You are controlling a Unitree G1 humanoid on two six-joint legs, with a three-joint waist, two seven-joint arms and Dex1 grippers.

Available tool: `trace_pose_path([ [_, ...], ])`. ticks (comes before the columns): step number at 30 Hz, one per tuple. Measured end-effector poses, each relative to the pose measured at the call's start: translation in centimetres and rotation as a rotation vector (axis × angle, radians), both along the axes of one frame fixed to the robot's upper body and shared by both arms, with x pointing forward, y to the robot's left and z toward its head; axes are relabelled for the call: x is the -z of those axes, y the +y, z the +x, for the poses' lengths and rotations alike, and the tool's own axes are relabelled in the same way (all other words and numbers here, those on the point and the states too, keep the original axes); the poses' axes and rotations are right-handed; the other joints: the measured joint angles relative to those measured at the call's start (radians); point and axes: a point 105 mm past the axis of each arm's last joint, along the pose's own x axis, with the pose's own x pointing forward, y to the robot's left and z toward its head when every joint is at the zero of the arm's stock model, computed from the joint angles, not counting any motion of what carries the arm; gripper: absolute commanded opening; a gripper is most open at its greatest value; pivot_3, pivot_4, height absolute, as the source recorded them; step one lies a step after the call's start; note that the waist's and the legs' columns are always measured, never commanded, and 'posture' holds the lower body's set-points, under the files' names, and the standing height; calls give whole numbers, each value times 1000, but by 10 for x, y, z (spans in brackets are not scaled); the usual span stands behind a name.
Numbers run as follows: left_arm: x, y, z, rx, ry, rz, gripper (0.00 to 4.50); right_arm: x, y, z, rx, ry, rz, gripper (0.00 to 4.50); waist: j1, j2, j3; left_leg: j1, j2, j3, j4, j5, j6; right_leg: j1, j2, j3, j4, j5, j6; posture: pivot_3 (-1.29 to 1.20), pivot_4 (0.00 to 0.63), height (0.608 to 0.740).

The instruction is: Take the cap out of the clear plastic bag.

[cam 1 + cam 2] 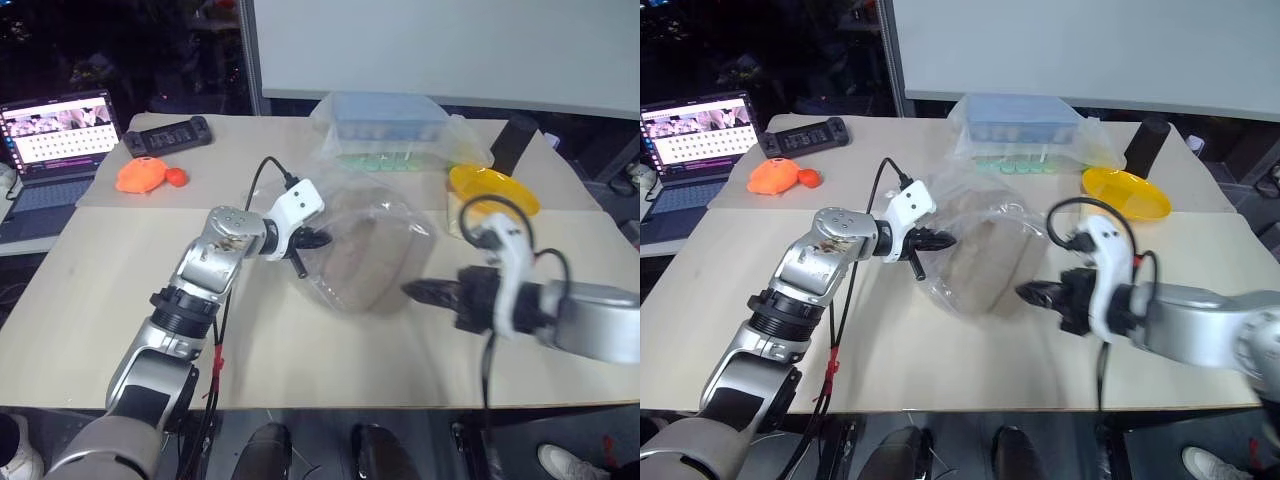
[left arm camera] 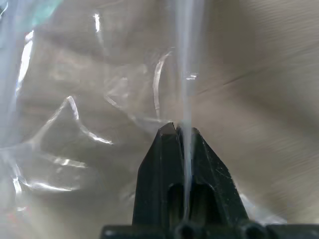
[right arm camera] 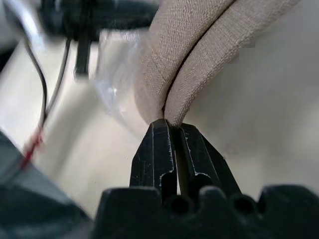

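Pinching the clear plastic bag (image 1: pixel 975 255) above the counter (image 1: pixel 760 310), the left end effector (image 1: pixel 940 240) was clamped on film; the right end effector (image 3: pixel 172 127) gripped the cap (image 3: pixel 199 55) by a folded edge. Thin hold might slip, or the bag might drag along.

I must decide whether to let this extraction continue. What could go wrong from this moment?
1. The right tool pinches only a folded edge of the soft beige fabric cap; the fabric may slip free.
2. The left tool is shut on a thin fold of the crinkly clear plastic bag; the film could tear or slide out.
3. The lifted bag hangs near the yellow round plastic disc and could brush it.
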Motion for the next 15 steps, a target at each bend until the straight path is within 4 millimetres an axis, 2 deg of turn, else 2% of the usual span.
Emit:
trace_pose_path([
  [2,1,-3,-1,14,-4,5,0,1,-5,-16,-52,29,-35,81,-1,0,0,2,0,0,0,0,0,2,0,0,0,0,0,0,150,740],
  [6,2,-9,-4,50,-6,10,0,0,-9,-33,-99,60,-33,81,-4,0,0,3,0,0,1,0,0,2,0,3,2,0,0,0,150,740],
  [10,2,-7,-2,47,-11,14,0,-15,8,-44,-221,-8,30,81,-9,0,0,5,0,0,1,0,0,2,2,3,2,0,0,0,150,740],
  [13,2,-4,0,35,-13,22,0,-11,16,-40,-216,-12,24,81,-10,0,0,5,0,1,2,0,0,2,1,4,2,0,0,0,150,740],
  [15,1,0,2,20,-19,34,0,-8,18,-27,-174,-30,29,81,-12,-2,1,5,0,2,2,0,0,2,1,4,2,0,0,0,150,740],
])
